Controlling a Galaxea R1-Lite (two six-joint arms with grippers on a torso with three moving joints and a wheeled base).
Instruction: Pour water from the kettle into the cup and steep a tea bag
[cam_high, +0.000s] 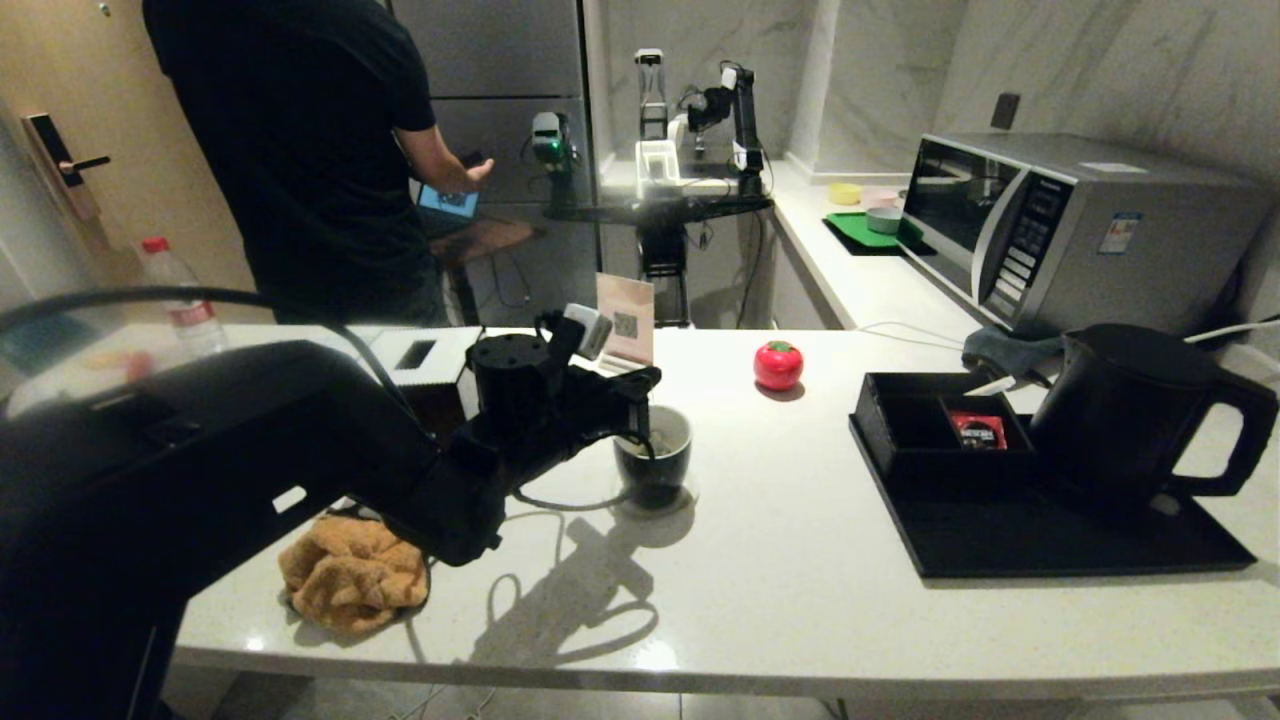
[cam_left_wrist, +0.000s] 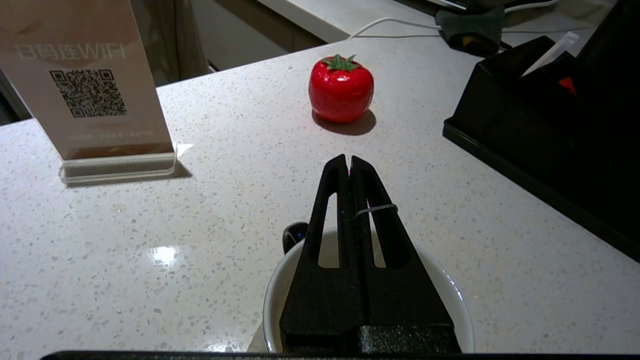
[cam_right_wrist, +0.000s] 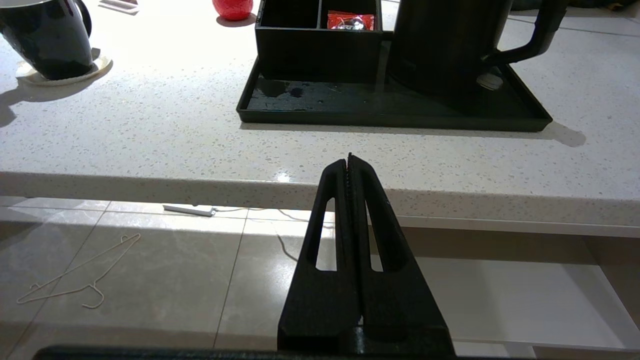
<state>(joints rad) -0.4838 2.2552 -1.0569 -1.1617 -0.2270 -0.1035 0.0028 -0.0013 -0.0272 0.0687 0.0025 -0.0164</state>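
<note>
My left gripper (cam_high: 645, 385) (cam_left_wrist: 348, 159) hangs shut just above the cup (cam_high: 655, 470) (cam_left_wrist: 272, 295), which is black outside and white inside and stands mid-counter on a coaster. A thin grey string (cam_left_wrist: 376, 209) comes out from between the shut fingers and loops over one of them. The tea bag's pouch is hidden under the fingers. Water in the cup cannot be made out. The black kettle (cam_high: 1130, 410) (cam_right_wrist: 445, 40) stands upright on the black tray (cam_high: 1050, 545) at the right. My right gripper (cam_right_wrist: 349, 157) is shut and empty, low in front of the counter's edge.
A red tomato-shaped object (cam_high: 778, 365) sits behind the cup. On the tray, a black compartment box (cam_high: 900, 430) holds a red packet (cam_high: 977, 428). An orange cloth (cam_high: 350, 575) lies front left. A QR sign (cam_left_wrist: 90, 85), a microwave (cam_high: 1060, 225) and a person (cam_high: 300, 150) are behind.
</note>
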